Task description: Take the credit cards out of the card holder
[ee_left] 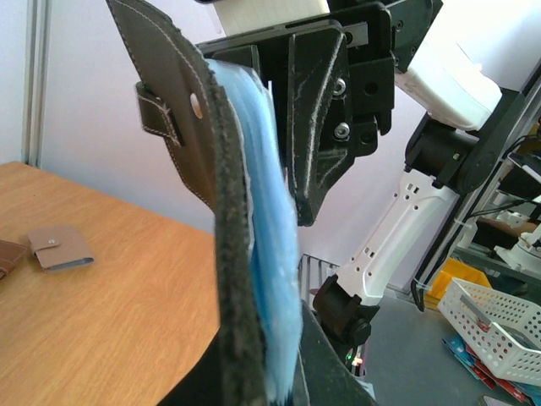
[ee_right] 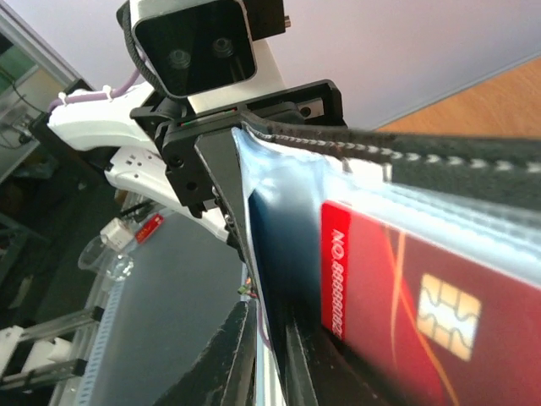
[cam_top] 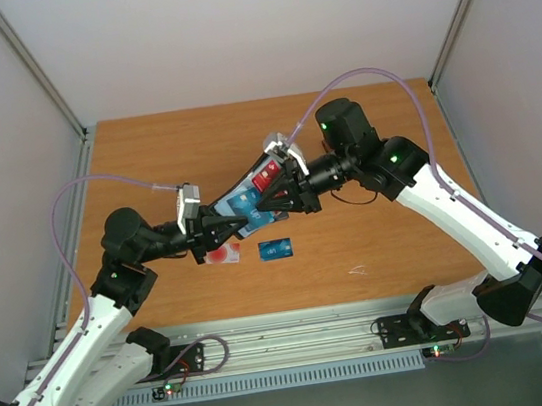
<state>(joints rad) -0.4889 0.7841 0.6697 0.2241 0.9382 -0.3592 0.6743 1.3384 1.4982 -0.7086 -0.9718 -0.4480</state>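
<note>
Two wallets far left of the card holder (cam_top: 245,197) in the left wrist view: a dark brown wallet (ee_left: 7,258) cut off by the edge, a tan wallet (ee_left: 59,247) just beside it, both flat on the table (cam_top: 374,148). Next, at the card holder's lower-left end, left gripper (cam_top: 233,231), clamped tight on the black leather, holding it clear of the wood. Card holder itself opened out, raised, slanting up to the right, light blue lining facing up, snap tab on the outer face. Beneath its left end, flat on the table, white card with red circle (cam_top: 225,255); right of that, below the holder's middle, blue card (cam_top: 276,250). Tucked in a slot near the holder's upper-right end, red card (cam_top: 267,175), chip showing. Reaching in from the right, right gripper (cam_top: 269,201), fingers pinched together on the edge of the blue lining; card inside that pinch or not: cannot tell.
</note>
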